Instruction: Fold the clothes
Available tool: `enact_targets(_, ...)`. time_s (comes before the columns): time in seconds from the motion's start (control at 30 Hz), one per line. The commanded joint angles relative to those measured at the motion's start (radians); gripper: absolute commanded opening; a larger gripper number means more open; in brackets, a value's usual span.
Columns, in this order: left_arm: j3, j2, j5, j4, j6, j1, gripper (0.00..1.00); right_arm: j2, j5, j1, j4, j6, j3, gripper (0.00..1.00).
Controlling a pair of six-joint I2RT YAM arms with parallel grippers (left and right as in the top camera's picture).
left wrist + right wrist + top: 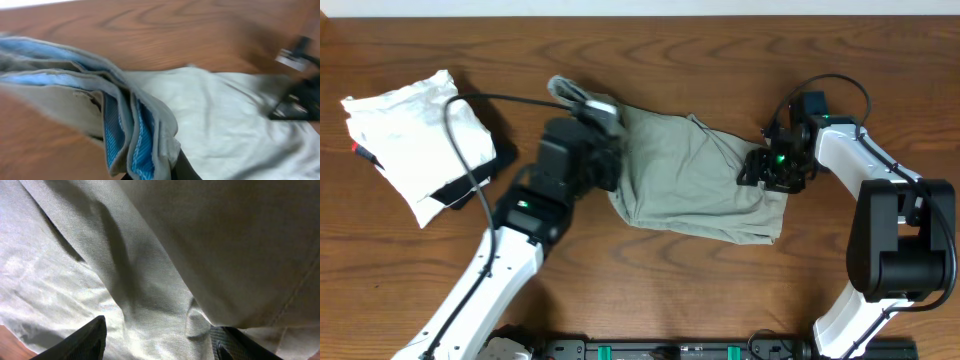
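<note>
Surface point(720, 300): brown wood grain is shown; everything else is carried on it.
Khaki trousers point(690, 170): they are laid rumpled at the middle of the surface, between the two arms. One end is gathered up at the left, and the other end is spread out flat toward the right.
White garment point(410, 140): it is folded and set at the far left of the surface, well apart from the khaki trousers.
Black cloth point(460, 190): it is tucked under the near edge of the white garment, with only a strip showing.
Waistband point(125, 125): it is bunched into several layers and raised off the wood. A blue striped lining is exposed along its inner edges.
Left pincer point(602, 122): it is closed tight on the gathered waistband end of the khaki trousers. That end is held up close to the left wrist camera.
Right pincer point(752, 172): it is placed at the right edge of the khaki trousers. Its fingers point(87, 340) are held well apart, a loose fold of the fabric is seen between them, and nothing is pinched.
</note>
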Motion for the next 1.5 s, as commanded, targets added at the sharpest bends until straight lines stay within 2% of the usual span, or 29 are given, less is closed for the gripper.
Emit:
enact_targets(0.0, 0.006, -0.001, 0.020, 0.037, 0.076, -0.085, 0.06, 0.069, 0.051, 0.021, -0.010, 0.022, -0.027, 0.66)
enact_targets(0.5, 0.006, 0.107, 0.047, 0.285, 0.146, -0.317, 0.06, 0.069, 0.115, 0.091, -0.047, 0.058, -0.027, 0.66)
enact_targets(0.67, 0.006, 0.109, 0.047, 0.315, 0.147, -0.372, 0.06, 0.069, 0.136, 0.109, -0.047, 0.072, -0.027, 0.67)
enact_targets(0.9, 0.006, 0.149, 0.071, 0.331, 0.150, -0.401, 0.06, 0.069, 0.136, 0.113, -0.055, 0.075, -0.027, 0.67)
enact_targets(1.23, 0.006, 0.219, 0.147, 0.454, 0.150, -0.416, 0.06, 0.069, 0.154, 0.117, -0.073, 0.091, -0.027, 0.66)
enact_targets(1.47, 0.006, 0.232, 0.151, 0.455, 0.150, -0.428, 0.06, 0.069, 0.230, 0.138, -0.060, 0.182, -0.027, 0.68)
